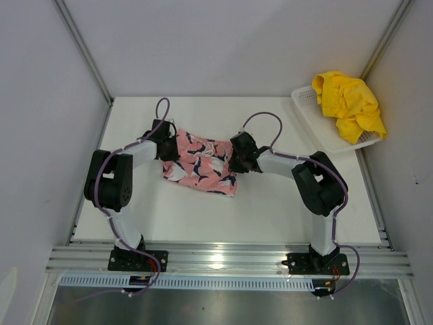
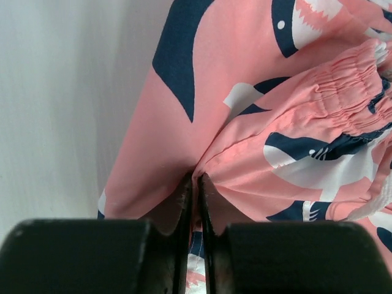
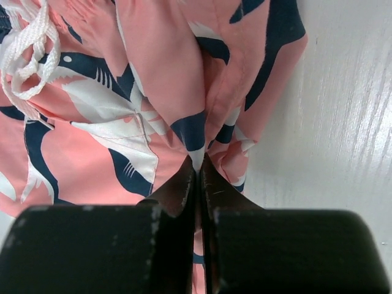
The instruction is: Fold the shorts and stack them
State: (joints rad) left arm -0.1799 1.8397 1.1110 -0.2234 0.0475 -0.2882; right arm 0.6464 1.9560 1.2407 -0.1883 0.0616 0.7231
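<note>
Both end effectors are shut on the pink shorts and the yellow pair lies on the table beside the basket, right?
Not quite. The top external view shows the yellow pair heaped in the white basket instead. The left end effector and right end effector are shut on the pink shorts.

- Pink shorts (image 1: 199, 166), navy-and-white shark print, lie rumpled in the middle of the table (image 1: 270, 203), spread roughly flat, with folds bunching up at both side edges.
- Their gathered elastic waistband (image 2: 343, 86) is showing, and the white drawstring (image 3: 27, 55) sits in a loose tangle on top.
- Yellow shorts (image 1: 346, 101), plain and bright, are crumpled in a heap on the white mesh basket (image 1: 302, 101) at the far right, draping over its rim, well apart from the pink pair.
</note>
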